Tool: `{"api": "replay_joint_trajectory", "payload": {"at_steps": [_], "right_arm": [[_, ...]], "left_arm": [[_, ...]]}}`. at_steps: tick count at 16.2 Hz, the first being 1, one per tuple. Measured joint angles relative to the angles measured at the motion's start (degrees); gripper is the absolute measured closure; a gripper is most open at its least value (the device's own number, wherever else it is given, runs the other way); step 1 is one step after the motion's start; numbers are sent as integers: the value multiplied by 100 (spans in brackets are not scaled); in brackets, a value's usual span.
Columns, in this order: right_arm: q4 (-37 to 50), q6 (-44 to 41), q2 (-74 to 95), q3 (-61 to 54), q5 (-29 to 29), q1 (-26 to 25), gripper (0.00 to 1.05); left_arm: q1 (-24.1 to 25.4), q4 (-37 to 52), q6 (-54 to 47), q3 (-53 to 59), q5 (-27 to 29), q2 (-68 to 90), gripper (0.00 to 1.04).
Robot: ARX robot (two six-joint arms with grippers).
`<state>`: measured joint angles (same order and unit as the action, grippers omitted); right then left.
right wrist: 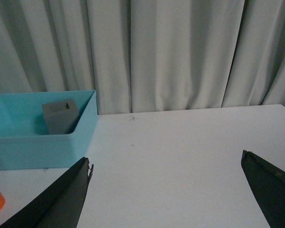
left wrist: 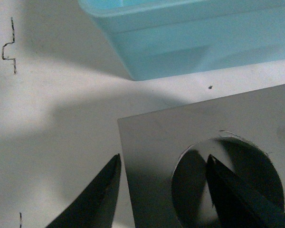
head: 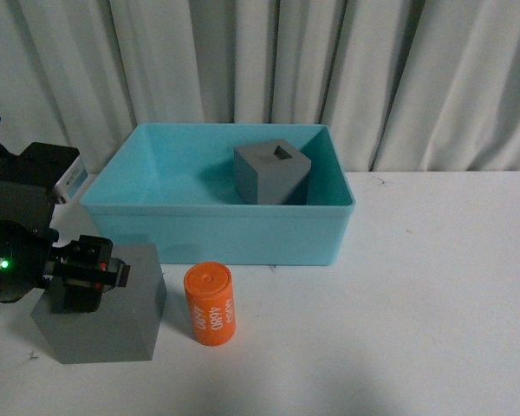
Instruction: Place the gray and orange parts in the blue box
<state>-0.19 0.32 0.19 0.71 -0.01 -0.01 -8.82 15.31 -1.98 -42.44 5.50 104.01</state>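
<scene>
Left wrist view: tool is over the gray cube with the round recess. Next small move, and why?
Probably close the left tool on the gray cube wall. One finger appears inside the round recess and the other finger is outside the cube's edge. There are gaps on both sides, so nothing is gripped yet. The cube is outside the blue box.

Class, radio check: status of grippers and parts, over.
Left gripper open, straddling wall of round-recess cube. Right gripper open, above table. Square-recess cube in blue box; orange cylinder outside. No obstruction seen.
</scene>
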Motion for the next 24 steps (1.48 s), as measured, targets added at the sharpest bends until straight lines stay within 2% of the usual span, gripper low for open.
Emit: {"api": "replay_joint_trajectory", "payload": {"at_steps": [2,4,10,13,15,19,22,24], "right_arm": [[0,0,0,0,0,0,6],[2,0,0,0,-2,-2,6],[2,0,0,0,-2,0,6],[2,0,0,0,0,0,6],[0,0,0,0,0,0,6],[0,0,0,0,0,-2,6],[0,0,0,0,-2,0,6],[0,0,0,0,-2,-2,6]], "left_arm": [[-9,-24,0,7,4,0,69],[-11,-190,48,22,-103,-170,82],[-17,-1482,315,24,-702,-1668,84],[-72,-1803,479,-765,-975,-2699,84],[-354,-1534,581,-1753,-741,-2476,85],[-763,-1215,404,-2562,-125,-745,85],[-774,-992,140,-2999,256,181,85],[-518,-798,-319,-3248,518,1189,85]]}}
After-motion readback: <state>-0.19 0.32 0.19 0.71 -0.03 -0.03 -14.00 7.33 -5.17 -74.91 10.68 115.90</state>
